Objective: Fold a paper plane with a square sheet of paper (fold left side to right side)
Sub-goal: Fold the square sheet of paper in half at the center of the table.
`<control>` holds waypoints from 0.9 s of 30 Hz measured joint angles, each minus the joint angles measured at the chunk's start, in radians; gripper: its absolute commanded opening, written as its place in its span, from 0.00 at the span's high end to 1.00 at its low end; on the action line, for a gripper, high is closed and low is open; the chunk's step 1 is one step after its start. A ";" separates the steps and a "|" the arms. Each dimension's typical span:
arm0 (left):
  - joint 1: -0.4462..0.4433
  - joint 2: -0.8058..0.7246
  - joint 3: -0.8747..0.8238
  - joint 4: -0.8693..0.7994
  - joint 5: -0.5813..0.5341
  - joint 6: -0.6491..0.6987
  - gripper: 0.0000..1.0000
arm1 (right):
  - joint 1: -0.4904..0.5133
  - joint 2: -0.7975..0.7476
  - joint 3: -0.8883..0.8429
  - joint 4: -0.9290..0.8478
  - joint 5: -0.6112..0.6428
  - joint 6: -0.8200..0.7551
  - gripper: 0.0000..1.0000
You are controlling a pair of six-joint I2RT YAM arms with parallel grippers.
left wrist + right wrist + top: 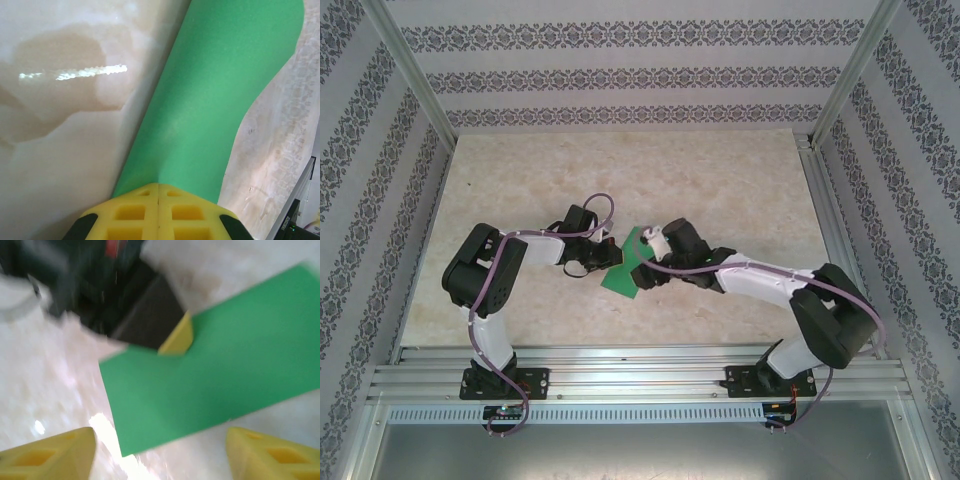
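The square sheet of paper [625, 268] is bright green and lies mid-table between the two arms. My left gripper [603, 258] is shut on its left edge. In the left wrist view the yellow pads [159, 186] are pressed together on the sheet [220, 100], which curves up and away from them. My right gripper [648, 240] hovers over the sheet's right part. Its fingers [160, 445] stand wide open with nothing between them, just short of the sheet's near edge [215, 375]. A yellow fingertip [177, 337] of the left gripper shows on the far edge. No paper plane is in view.
The tabletop [620, 170] is pale marble-patterned, with patterned walls on three sides. An aluminium rail [640, 375] runs along the near edge where both arm bases are bolted. A metal post [815, 190] stands along the right side.
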 measured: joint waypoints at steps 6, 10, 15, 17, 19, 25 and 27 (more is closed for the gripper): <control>-0.003 -0.002 0.001 -0.003 -0.005 0.014 0.98 | -0.082 0.069 0.069 0.125 -0.084 0.313 0.85; -0.009 -0.003 0.003 -0.006 -0.016 0.018 0.99 | -0.077 0.194 0.117 0.190 -0.089 0.476 0.90; -0.015 -0.005 0.005 -0.009 -0.031 0.020 0.99 | -0.076 0.341 0.197 0.227 -0.085 0.600 0.92; -0.016 -0.005 0.006 -0.012 -0.035 0.023 0.99 | -0.073 0.398 0.229 0.240 -0.085 0.631 0.92; -0.016 -0.005 0.008 -0.016 -0.037 0.027 1.00 | -0.069 0.445 0.259 0.244 -0.084 0.655 0.92; -0.022 -0.005 0.016 -0.031 -0.050 0.040 1.00 | -0.041 0.528 0.291 0.261 -0.081 0.722 0.92; -0.022 -0.006 0.016 -0.032 -0.050 0.042 1.00 | -0.040 0.547 0.296 0.266 -0.074 0.740 0.92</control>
